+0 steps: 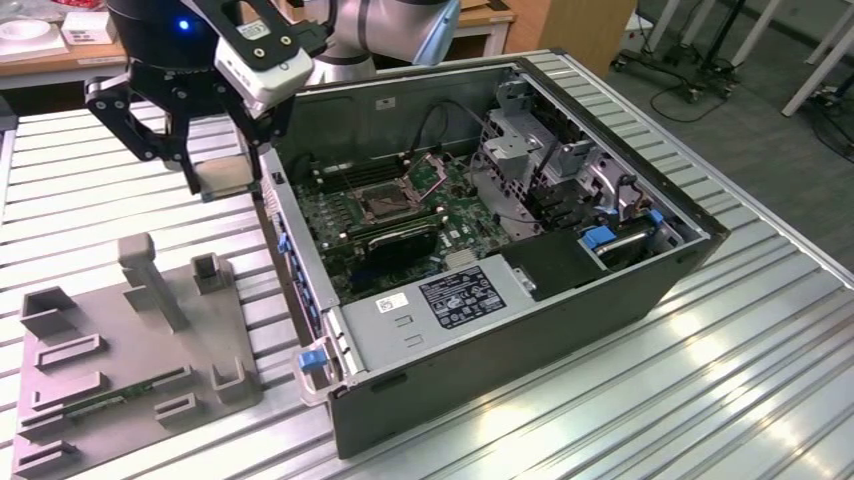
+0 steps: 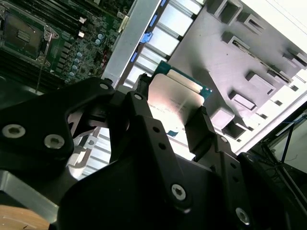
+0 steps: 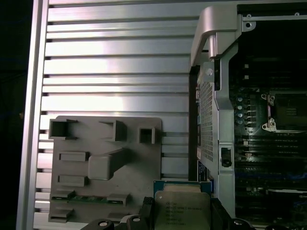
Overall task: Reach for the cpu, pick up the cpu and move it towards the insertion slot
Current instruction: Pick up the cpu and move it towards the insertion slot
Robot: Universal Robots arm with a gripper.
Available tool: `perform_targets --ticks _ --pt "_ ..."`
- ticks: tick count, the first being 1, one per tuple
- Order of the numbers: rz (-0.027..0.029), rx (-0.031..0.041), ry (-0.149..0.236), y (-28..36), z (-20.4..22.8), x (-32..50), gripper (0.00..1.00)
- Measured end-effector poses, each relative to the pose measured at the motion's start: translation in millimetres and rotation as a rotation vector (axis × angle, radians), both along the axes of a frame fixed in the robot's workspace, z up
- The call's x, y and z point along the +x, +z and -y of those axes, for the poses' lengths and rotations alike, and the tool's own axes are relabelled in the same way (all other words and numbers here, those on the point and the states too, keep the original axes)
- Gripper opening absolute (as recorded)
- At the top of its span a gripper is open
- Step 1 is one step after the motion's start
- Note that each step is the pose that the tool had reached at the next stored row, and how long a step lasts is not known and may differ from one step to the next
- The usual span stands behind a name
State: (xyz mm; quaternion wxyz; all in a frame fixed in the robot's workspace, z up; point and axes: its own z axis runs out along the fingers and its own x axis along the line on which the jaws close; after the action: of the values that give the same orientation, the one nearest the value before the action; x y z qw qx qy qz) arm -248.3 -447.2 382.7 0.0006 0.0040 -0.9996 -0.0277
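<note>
We see the gripper [image 1: 220, 165] raised above the slatted metal desk [image 1: 120, 215], with its jaws closed on the cpu [image 1: 224, 172], which they pinch by two opposite edges. In the exterior view the chip hangs at about ten o'clock from the middle of the scene, just outside the open computer case [image 1: 534, 260], near the case's side wall and clear of the desk surface. In the second wrist view the cpu [image 2: 175, 98] shows its pale metal face and a thin green edge between the dark fingers [image 2: 204, 132]; in the first wrist view the cpu [image 3: 182, 206] sits with its silvery lid facing the camera.

Nearest to us in the exterior view, at about eight o'clock, the grey plastic tray [image 1: 134, 370] lies flat on the desk, with a long green memory stick [image 1: 114, 395] resting in one of its narrow recesses. The chip is well apart from the tray and above it.

Farther in, inside the case, the green motherboard [image 1: 387, 225] lies flat, and the insertion slot [image 1: 380, 203] sits on it at about twelve o'clock from the middle, a square metal frame with a dark centre. The cpu is beside the case wall, not over the slot. In the first wrist view the insertion slot [image 3: 287, 111] appears beyond the case edge, and in the second wrist view the insertion slot [image 2: 21, 33] is well apart from the held chip.
</note>
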Motion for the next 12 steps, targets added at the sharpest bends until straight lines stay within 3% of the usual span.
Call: perform_targets --ticks 12 --pt "0.0001 0.0000 0.000 0.0 0.0 4.6 0.55"
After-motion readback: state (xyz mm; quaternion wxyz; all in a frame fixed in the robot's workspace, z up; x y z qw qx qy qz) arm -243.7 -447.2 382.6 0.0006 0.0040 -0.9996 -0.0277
